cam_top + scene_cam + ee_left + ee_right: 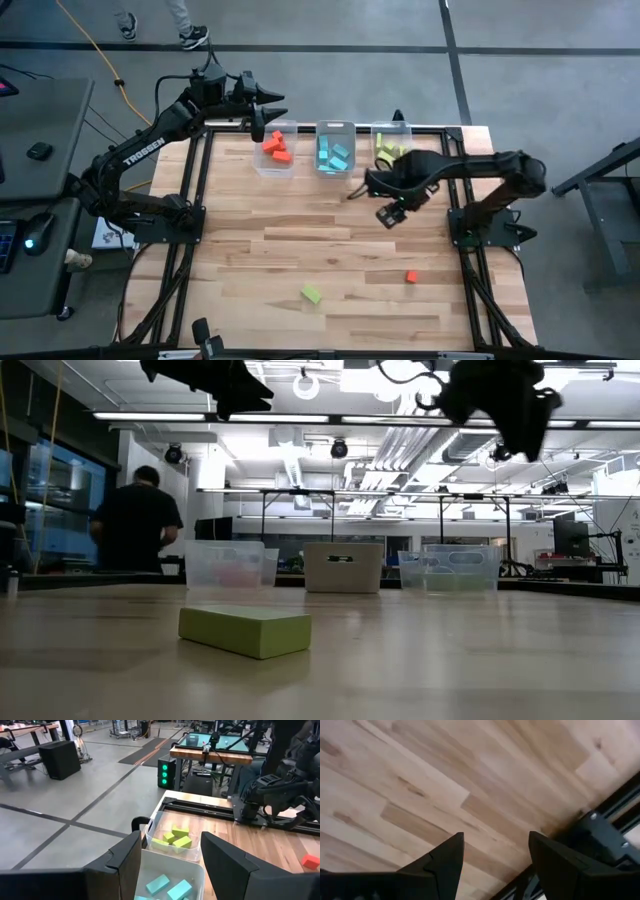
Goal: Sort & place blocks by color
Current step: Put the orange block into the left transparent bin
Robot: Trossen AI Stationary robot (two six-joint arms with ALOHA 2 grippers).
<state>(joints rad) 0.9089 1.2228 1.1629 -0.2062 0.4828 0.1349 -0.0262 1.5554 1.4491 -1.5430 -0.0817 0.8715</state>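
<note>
Three bins, two clear and the middle one opaque grey, stand in a row along the table's far edge: one with red-orange blocks (pixel 275 148), one with light blue blocks (pixel 335 152) and one with yellow-green blocks (pixel 388 150). A loose yellow-green bar (pixel 311 293) (pixel 245 630) and a loose red-orange cube (pixel 411 277) (pixel 311 861) lie flat on the table's near half. My left gripper (pixel 275 104) (pixel 170 836) hovers open and empty above the far edge, over the red bin. My right gripper (pixel 391 213) (pixel 496 837) is open and empty above bare wood, just near of the yellow-green bin.
Black frame rails (pixel 196 190) run along the table's edges. Bare wood (pixel 300 225) spreads between the bins and the two loose blocks. A person (pixel 135 520) stands in the room beyond the far edge. A desk (pixel 35 130) sits left of the table.
</note>
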